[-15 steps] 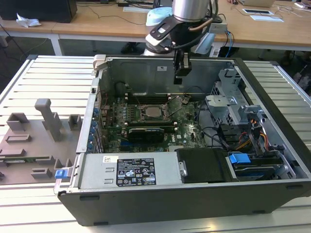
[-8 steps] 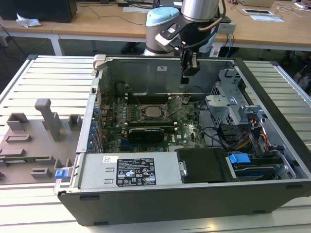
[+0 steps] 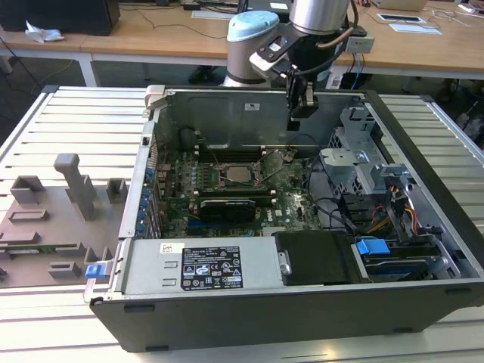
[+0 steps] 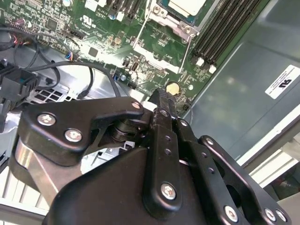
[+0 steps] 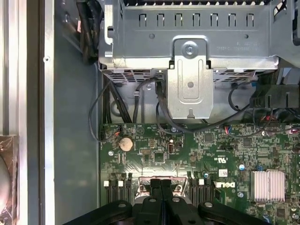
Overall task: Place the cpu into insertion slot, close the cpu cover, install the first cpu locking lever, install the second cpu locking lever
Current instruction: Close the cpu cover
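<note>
CPU (image 3: 240, 175) sits in the insertion slot (image 3: 224, 178) on the green motherboard (image 3: 295, 203), centre of frame in the exterior view, inside the open computer case (image 3: 249, 310) on the bench (image 3: 76, 121). Gripper (image 3: 302, 113) hangs at upper centre, above the board and toward the exterior view's right of the slot, touching nothing.

Second wrist view: jaws pressed together, nothing between them. Gripper (image 4: 161, 101) has the coin battery (image 4: 173, 87) just beside its tip. CPU cover (image 4: 164, 13) is open, tilted up away from the chip. A thin wire lever (image 4: 186, 51) runs beside the socket; can't tell if it's latched.

First wrist view: same closed, empty jaws over the board, metal drive cage (image 5: 187, 42) beyond.
</note>
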Robot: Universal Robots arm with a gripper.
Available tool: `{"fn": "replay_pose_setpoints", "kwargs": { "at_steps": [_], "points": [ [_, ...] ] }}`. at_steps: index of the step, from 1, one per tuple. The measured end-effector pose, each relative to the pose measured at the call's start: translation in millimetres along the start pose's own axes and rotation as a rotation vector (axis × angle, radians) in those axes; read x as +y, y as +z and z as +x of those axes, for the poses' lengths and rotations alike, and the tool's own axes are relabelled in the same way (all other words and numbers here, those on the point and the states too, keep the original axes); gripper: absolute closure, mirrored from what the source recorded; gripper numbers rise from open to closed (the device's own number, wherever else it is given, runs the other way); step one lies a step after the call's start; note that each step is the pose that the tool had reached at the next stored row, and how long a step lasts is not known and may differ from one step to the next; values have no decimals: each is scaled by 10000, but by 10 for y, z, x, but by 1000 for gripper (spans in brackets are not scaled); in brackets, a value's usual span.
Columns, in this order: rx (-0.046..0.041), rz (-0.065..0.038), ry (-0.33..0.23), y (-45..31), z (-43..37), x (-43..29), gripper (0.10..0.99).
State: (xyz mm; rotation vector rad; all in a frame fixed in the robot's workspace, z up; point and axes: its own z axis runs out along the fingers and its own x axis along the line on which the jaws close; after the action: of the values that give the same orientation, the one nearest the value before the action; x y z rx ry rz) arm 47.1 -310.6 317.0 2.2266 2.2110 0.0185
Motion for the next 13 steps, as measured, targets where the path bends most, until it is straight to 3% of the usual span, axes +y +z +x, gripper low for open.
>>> {"fn": "replay_pose_setpoints", "kwargs": {
  "at_steps": [13],
  "points": [
    [-1,30,0,85,0,33,980]
  ]
}}
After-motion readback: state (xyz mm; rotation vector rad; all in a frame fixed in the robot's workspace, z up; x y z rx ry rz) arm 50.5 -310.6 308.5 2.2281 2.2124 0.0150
